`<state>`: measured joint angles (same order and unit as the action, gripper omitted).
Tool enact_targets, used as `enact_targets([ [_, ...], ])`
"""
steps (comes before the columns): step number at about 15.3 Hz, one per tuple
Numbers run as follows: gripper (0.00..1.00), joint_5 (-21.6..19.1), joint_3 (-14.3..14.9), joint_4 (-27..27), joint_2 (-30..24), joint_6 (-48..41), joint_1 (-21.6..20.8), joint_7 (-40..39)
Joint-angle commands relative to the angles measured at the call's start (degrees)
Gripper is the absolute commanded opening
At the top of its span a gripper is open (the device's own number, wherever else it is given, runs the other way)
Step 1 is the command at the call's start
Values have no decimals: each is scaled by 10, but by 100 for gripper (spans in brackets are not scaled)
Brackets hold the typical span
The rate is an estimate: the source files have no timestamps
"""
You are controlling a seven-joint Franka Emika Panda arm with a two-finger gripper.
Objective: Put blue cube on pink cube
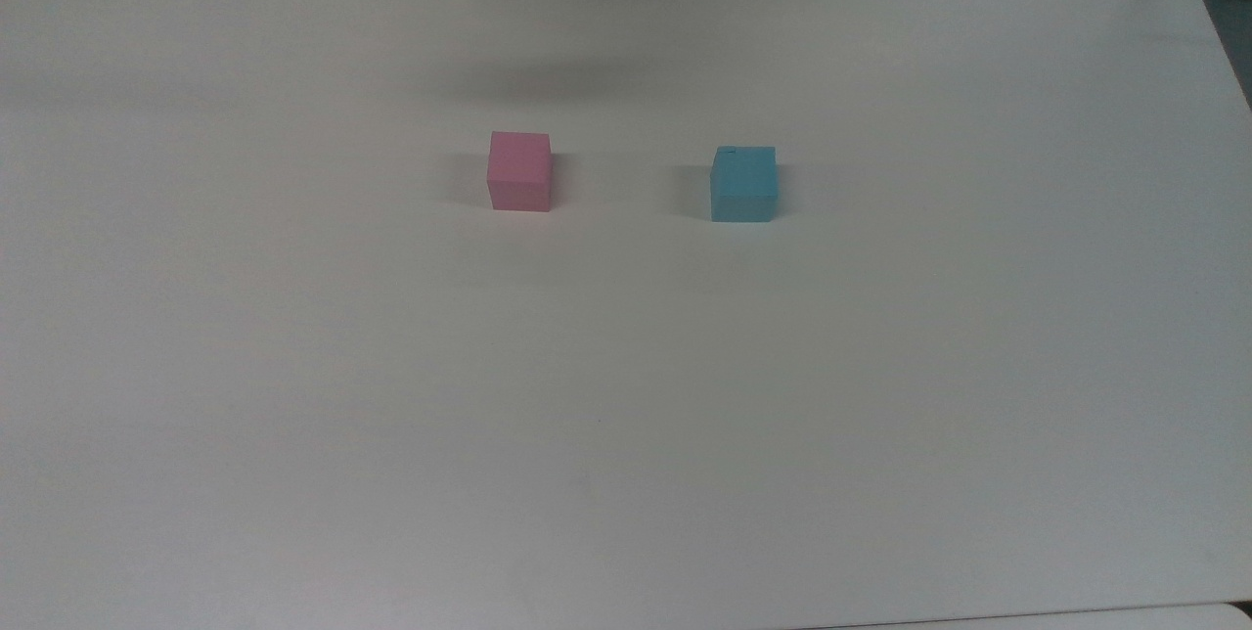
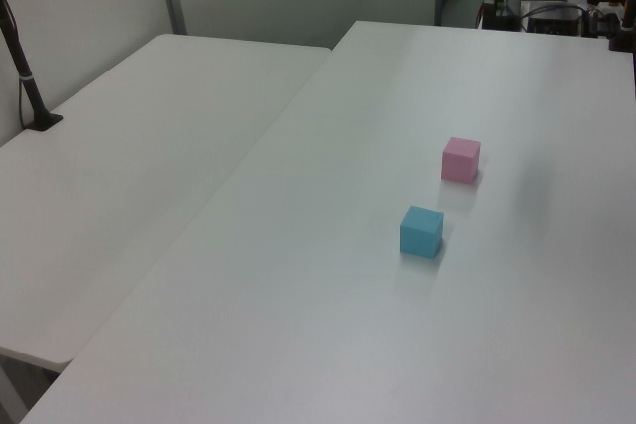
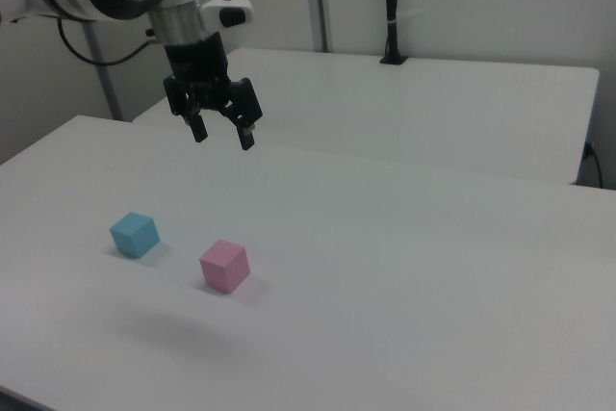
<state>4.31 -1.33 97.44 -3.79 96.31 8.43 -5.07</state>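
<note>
Our gripper (image 3: 222, 135) hangs open and empty above the desk (image 1: 626, 415). The blue cube (image 1: 743, 183) sits right of the pink cube (image 1: 519, 171) in the top view, well apart; we should descend squarely over its flat sides.

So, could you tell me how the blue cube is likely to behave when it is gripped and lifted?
The blue cube has flat, square faces, so it should sit stably and not roll. Its matte surface probably resists slipping. It looks small and likely light for the open end effector.
</note>
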Motion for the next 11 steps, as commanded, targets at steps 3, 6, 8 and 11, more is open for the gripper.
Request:
enact_targets([
  [3, 100, -15, 1, 3, 20, 25, -42, 38],
  [6, 100, -15, 1, 3, 19, 23, -43, 38],
  [8, 100, -15, 1, 3, 20, 23, -43, 40],
  [11, 100, -15, 1, 3, 20, 23, -43, 39],
])
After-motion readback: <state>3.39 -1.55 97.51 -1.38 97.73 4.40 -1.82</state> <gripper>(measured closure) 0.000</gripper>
